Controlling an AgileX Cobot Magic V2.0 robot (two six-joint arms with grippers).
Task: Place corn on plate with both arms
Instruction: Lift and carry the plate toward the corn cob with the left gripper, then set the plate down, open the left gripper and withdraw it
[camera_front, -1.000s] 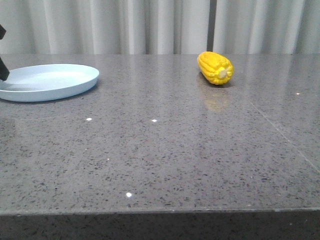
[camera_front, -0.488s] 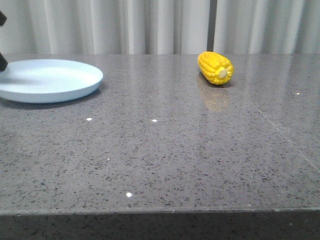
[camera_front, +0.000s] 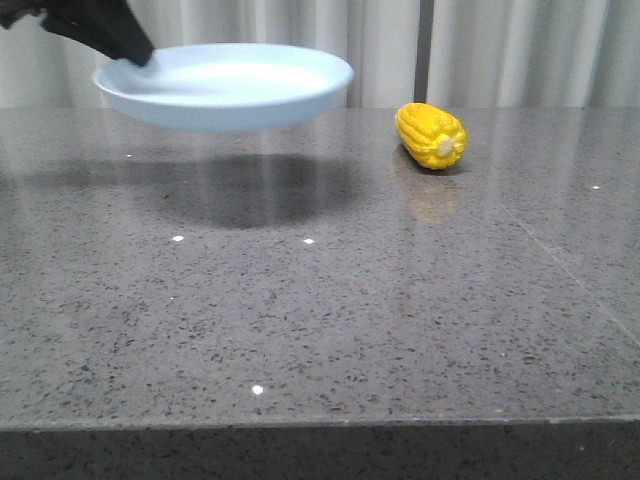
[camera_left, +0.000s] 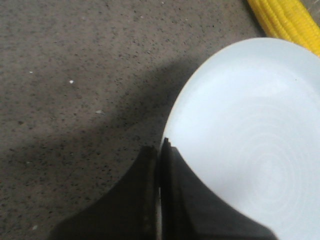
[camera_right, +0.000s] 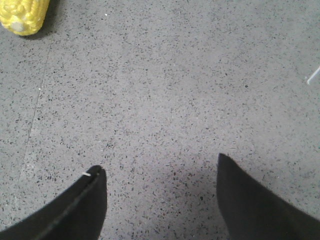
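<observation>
Front view shows the grey speckled surface (camera_front: 320, 320) running wide, and above its far left part the plate (camera_front: 225, 85) hangs in the air, clear of the stone, with its shadow below. The left pincer (camera_front: 135, 55) is clenched on the plate's left rim, which the left wrist view confirms: two dark fingers (camera_left: 175, 200) pinch the edge between them. The corn (camera_front: 431, 136) lies on the surface at far right of centre, well apart from the plate and untouched.

Judging by this, the step in hand is carrying the plate toward the cob. To do it well, the plate should stay level, since a one-edge hold could let it tip, and it should come down just beside the corn.

Its long axis runs from far-left to near-right, the pale cut end facing near. The right pincer (camera_right: 160, 200) hovers released over bare stone, jaws wide apart; its height above the stone is hard to tell.
</observation>
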